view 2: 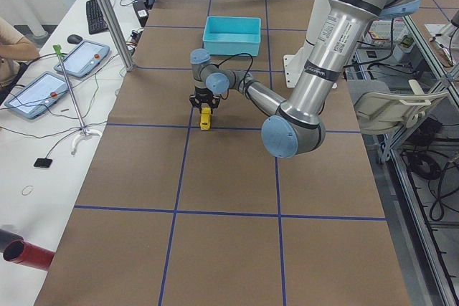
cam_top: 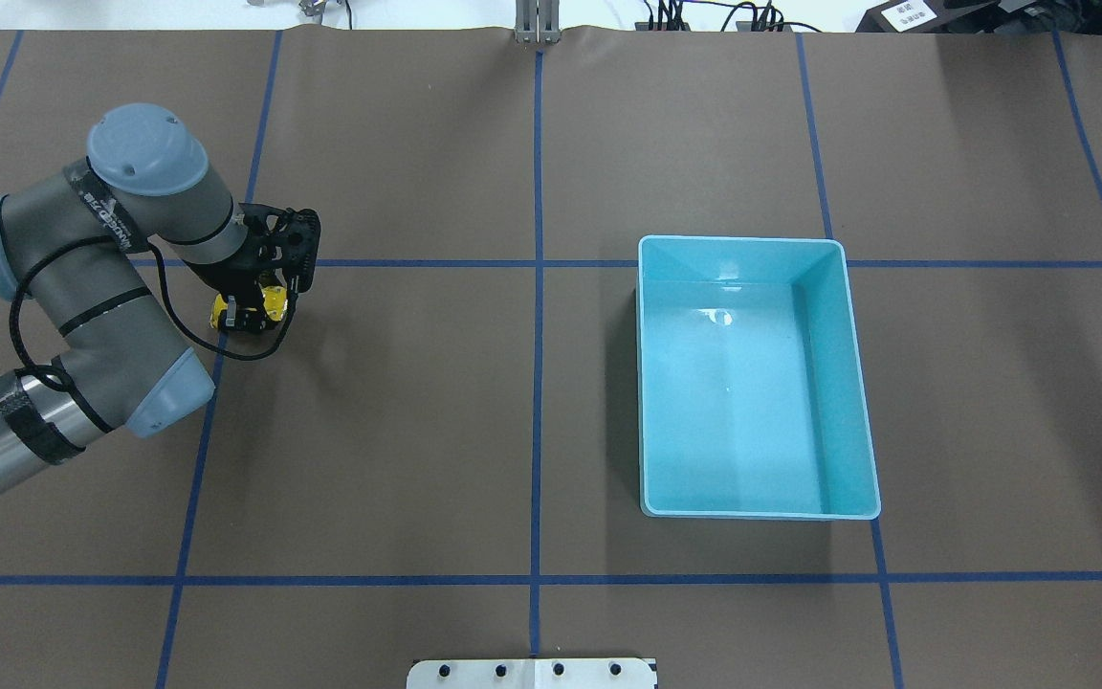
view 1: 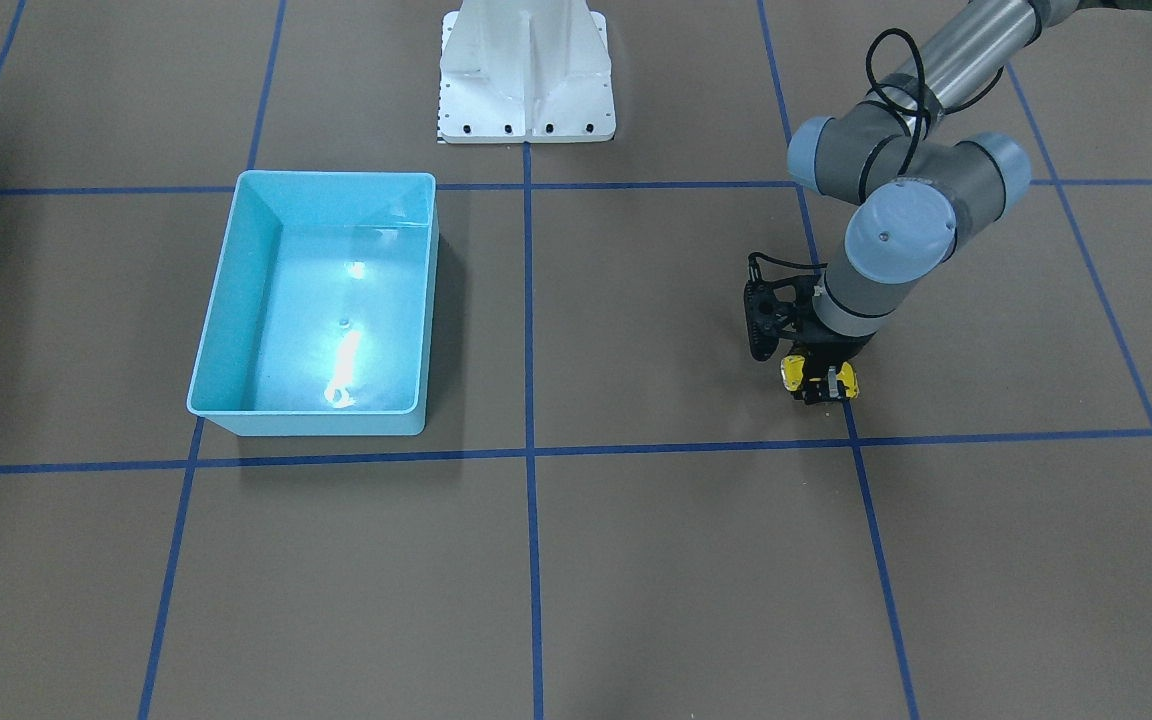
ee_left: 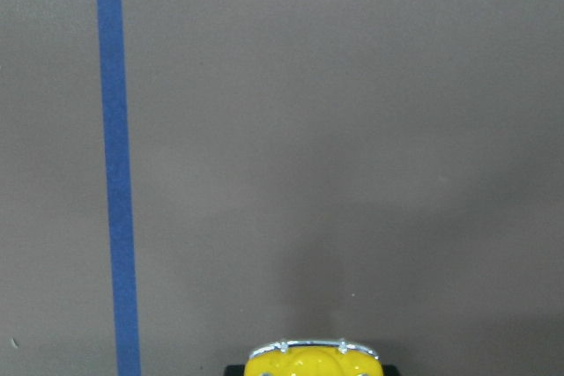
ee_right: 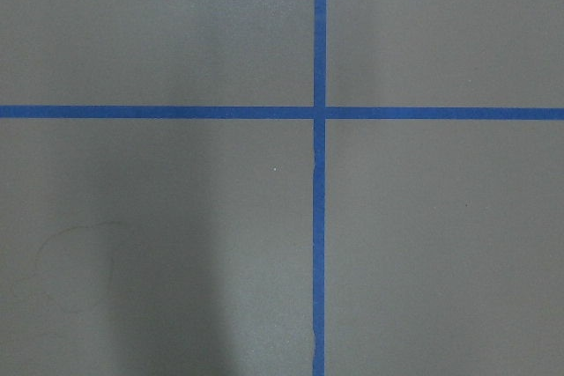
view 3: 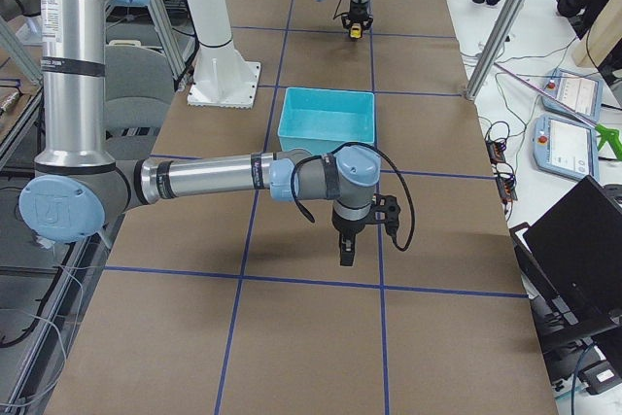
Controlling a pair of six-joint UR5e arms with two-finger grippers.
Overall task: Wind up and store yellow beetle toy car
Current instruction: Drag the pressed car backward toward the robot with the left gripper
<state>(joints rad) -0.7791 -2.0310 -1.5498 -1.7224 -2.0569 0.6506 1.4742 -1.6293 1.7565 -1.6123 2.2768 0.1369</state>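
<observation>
The yellow beetle toy car sits low at the table's surface on a blue tape line, on my left side. My left gripper points straight down and is shut on the car's middle, with yellow showing on both sides of the black fingers. The left wrist view shows only the car's rounded end at the bottom edge. My right gripper hangs over bare table at the other end. It shows only in the exterior right view, so I cannot tell if it is open or shut.
A blue bin stands on my right half of the table, with nothing in it. The white robot base is at the table's edge. Blue tape lines grid the brown surface. An operator desk with tablets stands along one side of the table.
</observation>
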